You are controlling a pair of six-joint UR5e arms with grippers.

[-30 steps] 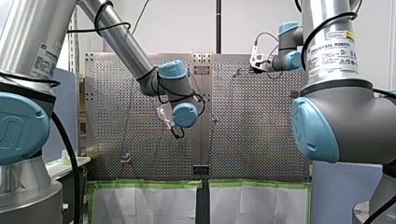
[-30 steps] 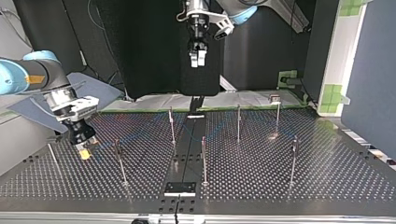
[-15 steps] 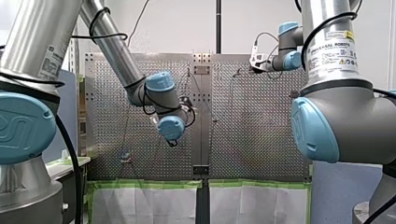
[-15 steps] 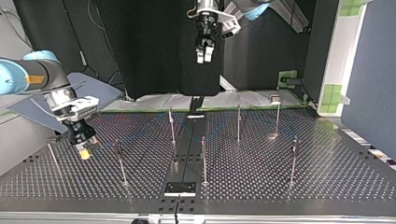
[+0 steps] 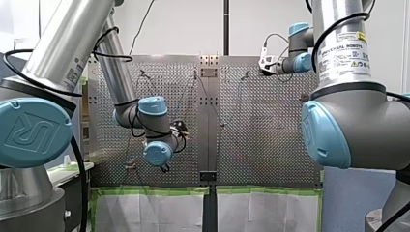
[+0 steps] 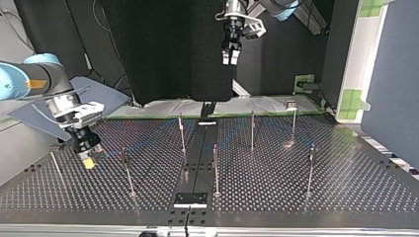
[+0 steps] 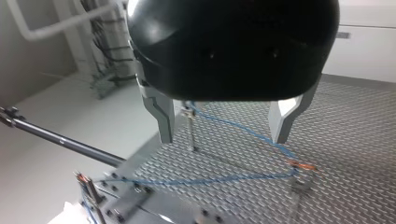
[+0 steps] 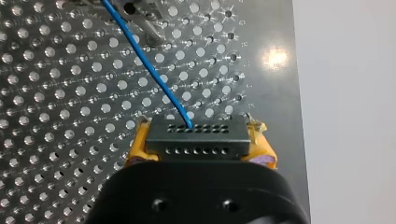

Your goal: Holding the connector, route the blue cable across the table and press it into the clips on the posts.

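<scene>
Locate the connector (image 8: pixel 196 133) pinched between the yellow pads (image 8: pixel 140 147) of my right end effector (image 8: pixel 198 151), just above the counter (image 8: pixel 56 116). Trace the blue cable (image 8: pixel 144 60) out of the connector's row of holes farther from the end effector, then ahead to a post's foot cut off by the frame.

In the top view, find that end effector (image 6: pixel 89 159) low over the counter (image 6: pixel 296 197). Treat the connector there as too small to tell apart from the pads, and the cable leading from it as faint against the holes.

Note my left end effector (image 7: pixel 223 123) well away from the connector and high above the counter, metal fingers (image 7: pixel 161 116) spread wide. Beyond them, follow the cable (image 7: pixel 233 126) running from top to top of the posts (image 7: pixel 191 130), far from the connector. Read no seating in the clips: too blurred.

In the front view, expect my left end effector mostly hidden behind the left arm (image 5: pixel 145 111).
</scene>
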